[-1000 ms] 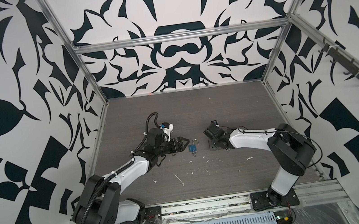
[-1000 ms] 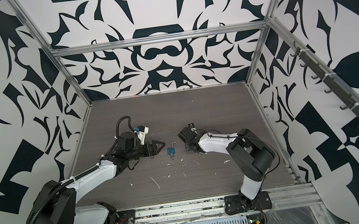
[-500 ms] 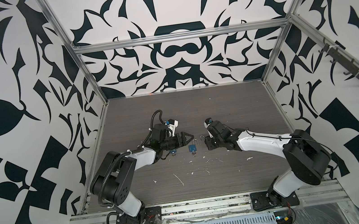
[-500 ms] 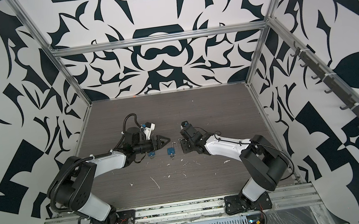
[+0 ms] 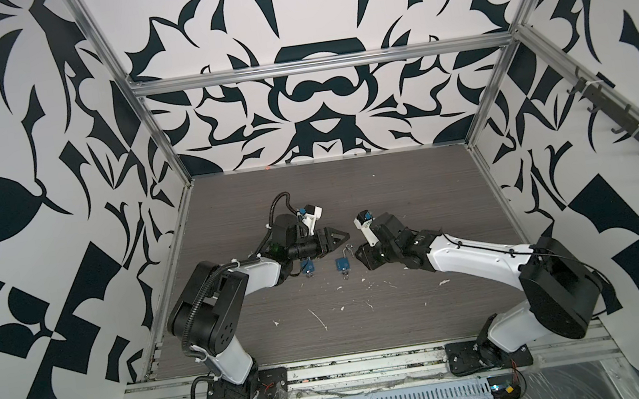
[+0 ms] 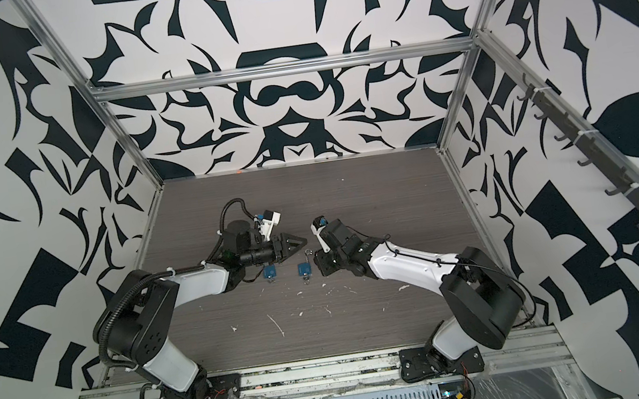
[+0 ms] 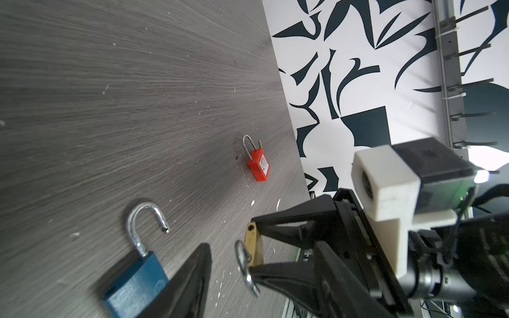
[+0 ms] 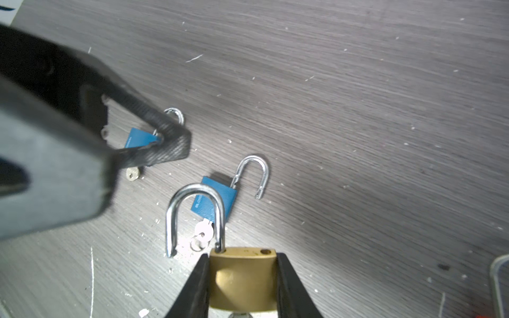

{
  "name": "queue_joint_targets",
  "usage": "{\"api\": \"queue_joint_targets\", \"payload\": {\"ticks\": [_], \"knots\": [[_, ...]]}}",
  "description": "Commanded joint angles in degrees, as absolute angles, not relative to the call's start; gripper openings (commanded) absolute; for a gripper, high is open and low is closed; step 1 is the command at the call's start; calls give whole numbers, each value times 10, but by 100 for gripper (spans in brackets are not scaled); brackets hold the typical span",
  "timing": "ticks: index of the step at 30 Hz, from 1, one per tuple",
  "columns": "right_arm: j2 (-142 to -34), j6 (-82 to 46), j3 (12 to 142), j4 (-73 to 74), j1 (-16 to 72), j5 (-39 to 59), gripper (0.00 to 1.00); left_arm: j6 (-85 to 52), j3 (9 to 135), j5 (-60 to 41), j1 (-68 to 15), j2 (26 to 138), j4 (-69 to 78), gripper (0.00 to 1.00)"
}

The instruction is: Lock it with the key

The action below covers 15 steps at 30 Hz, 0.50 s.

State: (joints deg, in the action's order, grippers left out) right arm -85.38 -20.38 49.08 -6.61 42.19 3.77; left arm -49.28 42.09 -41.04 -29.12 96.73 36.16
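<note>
Grey woodgrain counter (image 8: 358, 82) below: right pincer (image 8: 242, 256) clamps the brass padlock (image 8: 242, 278), shackle (image 8: 192, 192) swung open. Left pincer (image 5: 343, 237) hovers beside it, gap unclear. A misaligned push could twist the padlock loose.

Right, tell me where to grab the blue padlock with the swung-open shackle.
Probably best: grip the blue padlock across its body's two long edges, coming down from above. It lies flat, shackle at one end, key at the other, so those edges are free.
</note>
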Motion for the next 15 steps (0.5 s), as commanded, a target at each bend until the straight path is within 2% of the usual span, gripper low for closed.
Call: {"api": "queue_joint_targets", "payload": {"ticks": [1,11,15], "knots": [[-822,-197,515,-68,430,31,0,-491,439,-432,-302,984,356,58],[-802,-199,525,-91,434,-1,0,-462,446,-430,-309,973,297,48],[-803,-196,531,-95,438,-5,0,-449,459,-433,-322,973,279,34]]}}
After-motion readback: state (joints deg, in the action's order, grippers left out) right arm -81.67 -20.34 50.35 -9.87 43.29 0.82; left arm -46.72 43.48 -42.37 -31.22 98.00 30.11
